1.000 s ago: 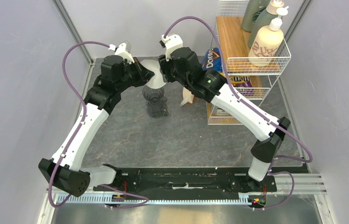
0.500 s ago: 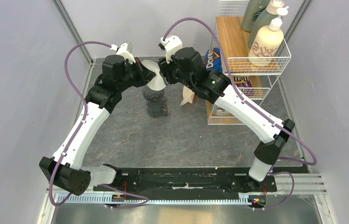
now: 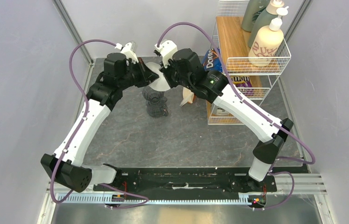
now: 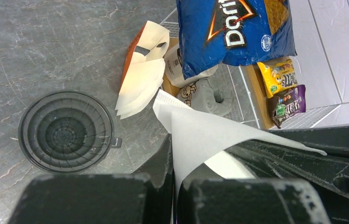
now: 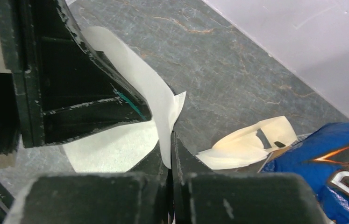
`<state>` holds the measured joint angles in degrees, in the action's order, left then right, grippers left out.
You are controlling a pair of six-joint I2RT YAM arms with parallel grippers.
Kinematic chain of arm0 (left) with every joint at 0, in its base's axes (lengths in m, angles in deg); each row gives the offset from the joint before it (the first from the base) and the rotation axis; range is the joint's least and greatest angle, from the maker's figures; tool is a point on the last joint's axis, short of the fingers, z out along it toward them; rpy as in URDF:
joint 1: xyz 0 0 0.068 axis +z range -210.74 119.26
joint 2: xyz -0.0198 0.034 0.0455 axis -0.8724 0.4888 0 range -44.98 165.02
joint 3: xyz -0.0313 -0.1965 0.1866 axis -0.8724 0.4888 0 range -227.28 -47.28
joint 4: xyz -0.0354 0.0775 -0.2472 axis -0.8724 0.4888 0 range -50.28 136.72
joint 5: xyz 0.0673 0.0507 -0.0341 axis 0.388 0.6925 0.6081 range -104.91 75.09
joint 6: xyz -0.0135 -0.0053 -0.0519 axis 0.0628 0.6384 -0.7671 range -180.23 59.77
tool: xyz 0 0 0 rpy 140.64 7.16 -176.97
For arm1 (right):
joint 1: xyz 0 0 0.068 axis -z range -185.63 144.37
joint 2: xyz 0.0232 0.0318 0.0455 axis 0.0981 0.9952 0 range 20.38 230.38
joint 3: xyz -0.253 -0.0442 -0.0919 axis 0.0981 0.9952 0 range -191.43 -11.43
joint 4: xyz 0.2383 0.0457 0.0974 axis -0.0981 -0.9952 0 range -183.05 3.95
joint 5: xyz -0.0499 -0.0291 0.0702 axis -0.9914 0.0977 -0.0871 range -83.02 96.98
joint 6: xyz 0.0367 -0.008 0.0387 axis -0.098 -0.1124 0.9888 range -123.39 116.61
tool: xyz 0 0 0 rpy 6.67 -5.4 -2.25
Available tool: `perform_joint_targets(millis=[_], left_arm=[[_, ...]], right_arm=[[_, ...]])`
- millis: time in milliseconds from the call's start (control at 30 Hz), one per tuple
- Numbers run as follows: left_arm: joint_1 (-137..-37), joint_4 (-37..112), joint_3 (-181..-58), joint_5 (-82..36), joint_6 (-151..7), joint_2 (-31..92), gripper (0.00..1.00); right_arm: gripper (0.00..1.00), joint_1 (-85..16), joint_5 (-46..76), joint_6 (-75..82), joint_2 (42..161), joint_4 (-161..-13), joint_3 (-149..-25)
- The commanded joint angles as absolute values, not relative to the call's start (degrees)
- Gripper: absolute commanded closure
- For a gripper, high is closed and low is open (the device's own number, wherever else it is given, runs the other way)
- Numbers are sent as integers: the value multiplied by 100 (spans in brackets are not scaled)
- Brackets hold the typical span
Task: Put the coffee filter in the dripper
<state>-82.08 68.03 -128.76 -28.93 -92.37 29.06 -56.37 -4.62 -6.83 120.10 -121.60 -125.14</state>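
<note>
White paper is what both tools are closed on. The coffee filter (image 4: 200, 135) is pinched at one edge by the left gripper (image 4: 174, 184), whose jaws are drawn narrow on the sheet. At the opposite edge it is pinched by the right gripper (image 5: 170, 161), likewise clamped thin on it. The filter is hung in the air between the two tools, partly spread, and nothing else is touched by it. The dripper (image 4: 66, 131) is stood upright on a dark glass jug below, its round mouth turned upward and nothing seen inside it.

The coming move is judged to turn on one offset. From the left wrist, the dripper is seen down and off to the left of that tool's tip, not under the paper. From above, it is seen just to the near side of the held filter, about midway between the two tools, so neither arm is clearly nearer. The cone's axis cannot be read with certainty, though in the overhead view its narrow end appears to be pointed down toward the dripper.

The dripper's ribbed inside is shown plainly only by the left wrist camera. Nothing of the dripper is shown by the right wrist camera. There the left tool's dark fingers (image 5: 79, 93), the paper and the packet of spare filters (image 5: 249, 142) beyond the tip are seen instead.
</note>
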Motion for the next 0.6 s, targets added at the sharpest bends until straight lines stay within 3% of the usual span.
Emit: perform_joint_targets(millis=[0, 33, 167, 333, 433, 567], left_arm=[[-8194, 6828, -13170, -3152, -9016, 2969, 98], [-8194, 6813, -13167, -3140, -9007, 2958, 94], [-8168, 6899, -13158, -2950, -8993, 2873, 60], [-7869, 6713, -12723, -2825, -9343, 2462, 36], [-7831, 6491, -12473, -2773, -9437, 2279, 32], [-7832, 6376, -12348, -2810, -9505, 2213, 36]], right_arm=[[100, -5642, -300, -632, 12108, -12207, -12857], [100, -5643, -319, -592, 12117, -12209, -12866], [100, -5643, -626, -353, 12140, -12147, -12917], [100, -5644, -1217, 148, 12041, -12084, -12812], [100, -5650, -1458, 387, 12004, -12092, -12766], [100, -5651, -1565, 616, 12044, -12160, -12830]])
